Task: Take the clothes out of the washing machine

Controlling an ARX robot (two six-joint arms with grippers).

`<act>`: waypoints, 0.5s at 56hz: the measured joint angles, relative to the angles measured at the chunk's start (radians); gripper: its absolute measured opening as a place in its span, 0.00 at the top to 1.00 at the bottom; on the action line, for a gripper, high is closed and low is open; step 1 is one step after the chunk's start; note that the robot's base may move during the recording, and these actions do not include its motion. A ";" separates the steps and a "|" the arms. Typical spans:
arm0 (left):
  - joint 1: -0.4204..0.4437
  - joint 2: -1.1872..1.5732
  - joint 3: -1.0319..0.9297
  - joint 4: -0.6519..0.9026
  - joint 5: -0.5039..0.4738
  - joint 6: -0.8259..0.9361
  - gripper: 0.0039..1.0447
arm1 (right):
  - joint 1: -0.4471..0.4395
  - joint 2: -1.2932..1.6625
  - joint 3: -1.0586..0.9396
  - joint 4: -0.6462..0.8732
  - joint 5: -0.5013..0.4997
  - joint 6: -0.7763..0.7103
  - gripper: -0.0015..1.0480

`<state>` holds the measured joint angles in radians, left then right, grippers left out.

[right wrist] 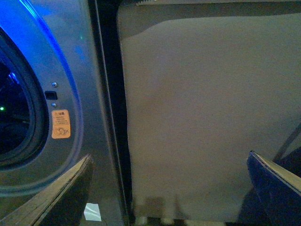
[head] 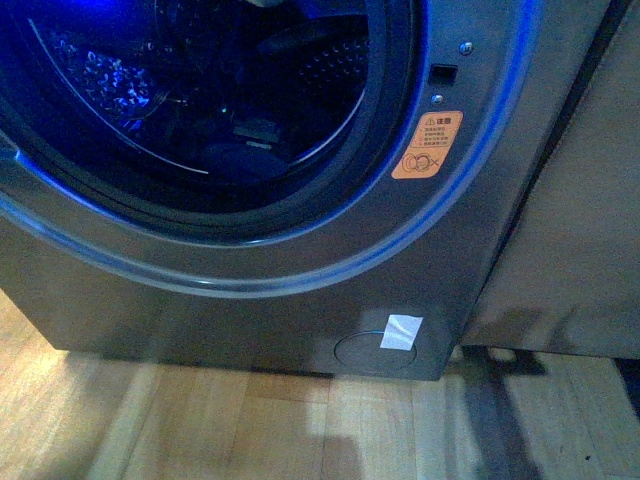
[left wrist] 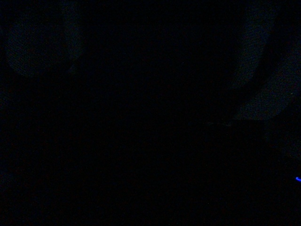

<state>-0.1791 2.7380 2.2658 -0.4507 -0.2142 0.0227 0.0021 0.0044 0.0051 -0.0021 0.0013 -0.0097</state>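
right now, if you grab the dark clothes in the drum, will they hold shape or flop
Probably floppy: the clothes lie slumped low in the drum. They would likely drape and drag over the gasket lip. Weight I cannot tell in this dimness.

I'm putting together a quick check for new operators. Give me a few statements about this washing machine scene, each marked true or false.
1. An orange sticker sits on the front of the washing machine, beside the porthole. True.
2. The right gripper is shut on fabric. False: its jaws stand wide apart with nothing between them, facing a beige panel.
3. The left wrist view shows the drum clearly. False: that picture is dark.
4. A white label lies over a round cover low on the machine's front. True.
5. The machine stands on a wooden floor. True.
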 joint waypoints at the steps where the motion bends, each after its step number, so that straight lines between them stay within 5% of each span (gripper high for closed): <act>1: 0.000 0.000 -0.002 0.003 0.000 0.000 0.22 | 0.000 0.000 0.000 0.000 0.000 0.000 0.07; 10: 0.000 -0.003 -0.055 0.118 -0.011 0.014 0.50 | 0.000 0.000 0.000 0.000 0.000 0.000 0.07; 28: -0.002 -0.039 -0.153 0.282 0.042 0.026 0.89 | 0.000 0.000 0.000 0.000 0.000 0.000 0.07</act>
<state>-0.1806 2.6991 2.1132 -0.1684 -0.1719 0.0483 0.0021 0.0044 0.0051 -0.0021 0.0013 -0.0097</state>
